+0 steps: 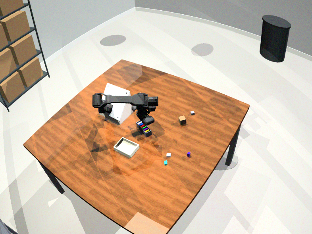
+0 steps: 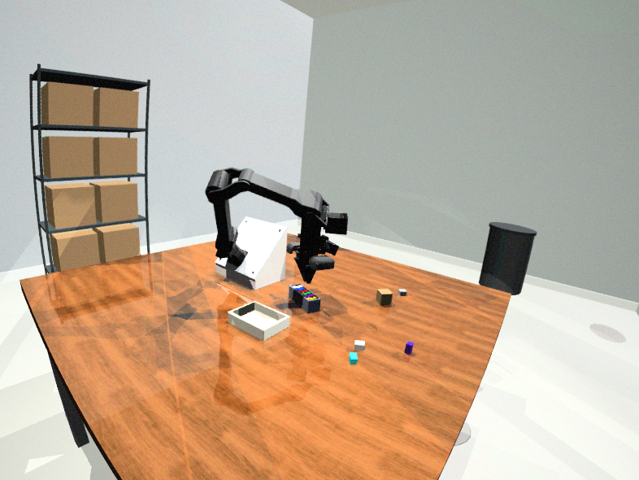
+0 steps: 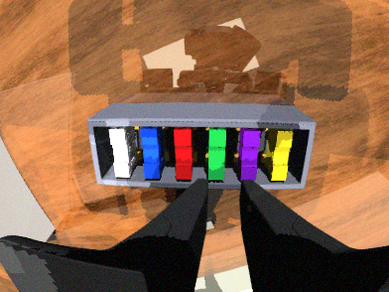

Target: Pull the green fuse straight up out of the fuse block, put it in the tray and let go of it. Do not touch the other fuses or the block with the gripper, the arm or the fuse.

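A: Gripper (image 3: 224, 193), black, parallel-jaw, on the black six-joint arm (image 2: 268, 194): condition?

B: Fingers nearly pressed together, a narrow gap between them, nothing pinched. Tips point down and hang above the grey rectangular fuse block (image 3: 201, 113), apart from it (best judged from the exterior view).

A: Item, small green fuse (image 3: 217, 154): location?

B: Seated upright in the block, fourth slot of six in the wrist view. Row reads white fuse (image 3: 119, 152), blue fuse (image 3: 153, 153), red fuse (image 3: 183, 153), green, purple fuse (image 3: 250, 153), yellow fuse (image 3: 281, 154). Fingertips sit at 6 o'clock of the green and purple pair in that view.

A: Item, shallow white rectangular tray (image 1: 119, 148)?

B: On the brown wooden table (image 1: 100, 191), near the block at about 7 o'clock in the top view; no fuse inside.

A: Other stock on the table?

B: White wedge-shaped stand (image 1: 121, 105) at the arm's base. Tan cube (image 1: 182, 119) and small grey-white cube (image 1: 192, 112) at 3 o'clock of the block. Small white block (image 1: 168, 154), cyan block (image 1: 165, 162) and purple block (image 1: 188, 154) around 4 to 5 o'clock, well apart from it.
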`<move>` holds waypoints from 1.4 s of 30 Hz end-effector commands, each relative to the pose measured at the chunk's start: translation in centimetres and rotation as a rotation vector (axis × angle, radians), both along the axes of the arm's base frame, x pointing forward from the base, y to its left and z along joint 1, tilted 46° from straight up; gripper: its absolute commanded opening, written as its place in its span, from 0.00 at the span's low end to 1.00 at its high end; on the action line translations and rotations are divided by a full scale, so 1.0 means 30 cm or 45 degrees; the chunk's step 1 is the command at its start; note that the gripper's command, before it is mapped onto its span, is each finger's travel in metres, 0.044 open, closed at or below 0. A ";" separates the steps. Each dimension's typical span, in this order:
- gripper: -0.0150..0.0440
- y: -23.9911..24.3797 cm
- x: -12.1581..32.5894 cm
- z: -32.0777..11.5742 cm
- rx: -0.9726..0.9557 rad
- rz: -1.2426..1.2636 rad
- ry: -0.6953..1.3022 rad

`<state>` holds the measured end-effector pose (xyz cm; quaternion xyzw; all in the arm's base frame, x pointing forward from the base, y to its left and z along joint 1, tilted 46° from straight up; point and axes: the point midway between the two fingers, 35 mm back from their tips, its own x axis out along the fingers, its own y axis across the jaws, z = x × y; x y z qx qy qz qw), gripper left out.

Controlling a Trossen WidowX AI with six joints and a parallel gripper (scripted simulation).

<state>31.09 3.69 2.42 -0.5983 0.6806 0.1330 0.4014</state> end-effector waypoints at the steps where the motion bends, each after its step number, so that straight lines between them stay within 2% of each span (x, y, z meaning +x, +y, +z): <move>1: 0.37 -0.008 -0.005 -0.012 0.000 0.004 0.014; 42: 0.37 -0.075 -0.004 -0.073 -0.002 0.004 0.013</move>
